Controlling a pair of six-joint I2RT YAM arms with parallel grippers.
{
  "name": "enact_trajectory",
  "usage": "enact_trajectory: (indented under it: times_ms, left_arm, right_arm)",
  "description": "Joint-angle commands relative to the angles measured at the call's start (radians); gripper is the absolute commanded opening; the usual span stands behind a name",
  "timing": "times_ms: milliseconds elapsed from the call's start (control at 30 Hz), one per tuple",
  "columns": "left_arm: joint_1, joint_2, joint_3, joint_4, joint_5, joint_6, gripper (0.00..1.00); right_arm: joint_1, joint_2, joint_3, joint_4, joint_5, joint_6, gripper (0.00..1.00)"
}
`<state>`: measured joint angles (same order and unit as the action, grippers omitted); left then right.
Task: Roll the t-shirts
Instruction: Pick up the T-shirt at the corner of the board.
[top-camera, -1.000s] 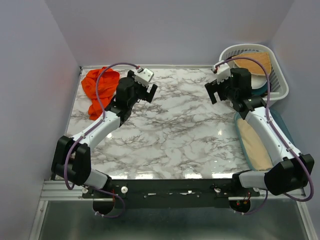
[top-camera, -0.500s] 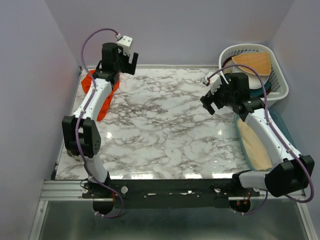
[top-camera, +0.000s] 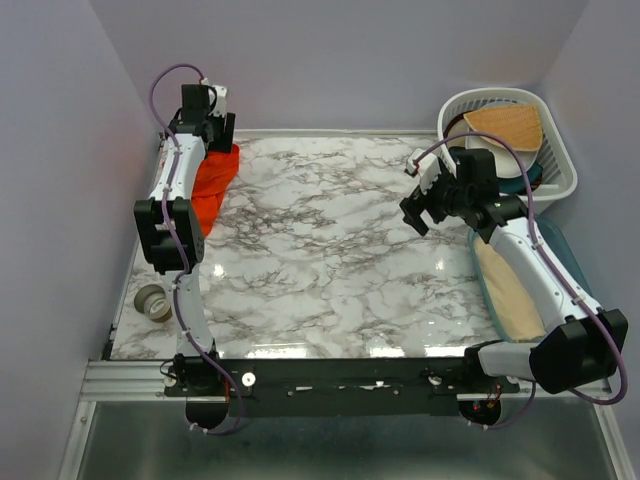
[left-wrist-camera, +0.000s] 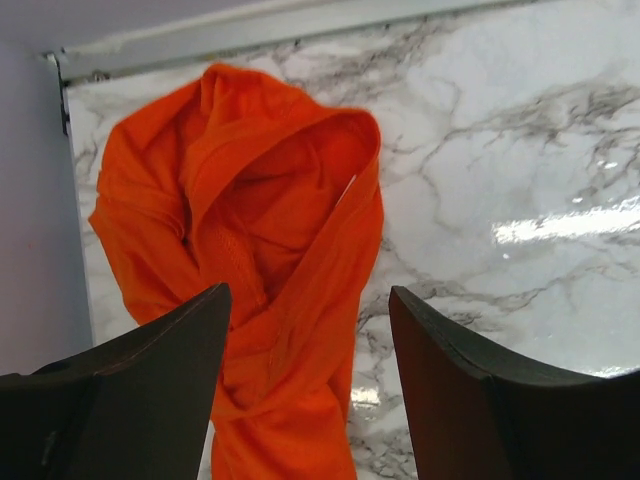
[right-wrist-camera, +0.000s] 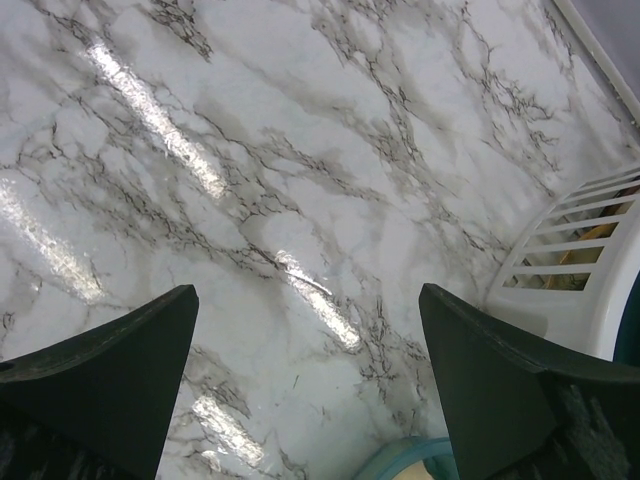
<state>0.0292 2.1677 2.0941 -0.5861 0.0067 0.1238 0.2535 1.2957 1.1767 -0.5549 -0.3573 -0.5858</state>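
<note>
At the far right corner: white slatted basket (top-camera: 560, 188), loaded with a folded tan cloth (top-camera: 505, 125) on top, plus white and teal pieces underneath, too hidden to identify. Just near of it, along the right edge: teal tray (top-camera: 562, 248) with a cream cloth (top-camera: 505, 290) laid flat inside. At the near left, beside the left arm: small grey round object (top-camera: 152, 302), too small to make out.

At the far left corner: t-shirt (left-wrist-camera: 270, 230), bright orange-red and plain. Lies crumpled in a loose heap on the marble table (top-camera: 330, 270), close against the far rail and the left wall. Shows deep folds, a rounded edge arcing over the top, and a longer tail trailing toward the near side. Not yet rolled.

Above the heap: left gripper (left-wrist-camera: 308, 300), fingers spread wide, pinching nothing. Over bare marble near the basket: right gripper (right-wrist-camera: 307, 295), fingers likewise spread wide, well apart from the t-shirt.
</note>
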Motion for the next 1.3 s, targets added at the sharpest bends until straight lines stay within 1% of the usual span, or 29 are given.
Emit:
enact_trajectory:
  times_ms: [0, 100, 200, 333, 467, 533, 667, 700, 767, 800, 867, 900, 1000, 1267]
  left_arm:
    - [0.035, 0.000, -0.035, -0.103, -0.088, 0.020, 0.75]
    - [0.047, 0.007, -0.055, -0.103, -0.111, 0.014, 0.75]
    - [0.052, 0.015, -0.063, -0.103, -0.122, 0.023, 0.71]
    - [0.057, 0.036, -0.063, -0.087, -0.148, 0.031, 0.70]
    - [0.070, 0.086, 0.013, -0.081, -0.131, 0.040, 0.66]
    - [0.075, 0.119, 0.040, -0.080, -0.117, 0.045, 0.62]
    - [0.086, 0.152, 0.079, -0.075, -0.090, 0.048, 0.57]
    - [0.087, 0.156, 0.086, -0.073, -0.086, 0.048, 0.53]
    - [0.087, 0.165, 0.098, -0.069, -0.085, 0.046, 0.49]
    - [0.087, 0.168, 0.103, -0.069, -0.079, 0.045, 0.45]
    - [0.087, 0.173, 0.112, -0.063, -0.074, 0.043, 0.43]
    - [0.087, 0.175, 0.115, -0.063, -0.071, 0.045, 0.39]
    - [0.087, 0.175, 0.119, -0.055, -0.065, 0.048, 0.32]
    - [0.087, 0.213, 0.170, -0.049, -0.056, 0.043, 0.33]
  right_arm:
    - [0.000, 0.011, -0.017, -0.030, -0.028, -0.008, 1.00]
    - [0.000, 0.027, -0.011, -0.030, -0.046, -0.002, 1.00]
    - [0.000, 0.042, 0.001, -0.040, -0.061, 0.003, 1.00]
    - [0.000, 0.051, 0.011, -0.039, -0.058, 0.003, 1.00]
    - [0.000, 0.053, 0.008, -0.042, -0.063, 0.010, 1.00]
    - [0.000, 0.053, 0.005, -0.051, -0.065, 0.014, 1.00]
    - [0.000, 0.045, -0.003, -0.069, -0.063, 0.015, 1.00]
    - [0.000, 0.045, -0.006, -0.071, -0.062, 0.015, 1.00]
    - [0.000, 0.045, -0.006, -0.071, -0.060, 0.015, 1.00]
    - [0.000, 0.048, -0.006, -0.073, -0.058, 0.017, 1.00]
    - [0.000, 0.053, -0.006, -0.068, -0.058, 0.017, 1.00]
    - [0.000, 0.057, -0.005, -0.068, -0.057, 0.017, 1.00]
    - [0.000, 0.071, 0.004, -0.069, -0.054, 0.017, 1.00]
    - [0.000, 0.106, 0.037, -0.079, -0.057, 0.020, 1.00]
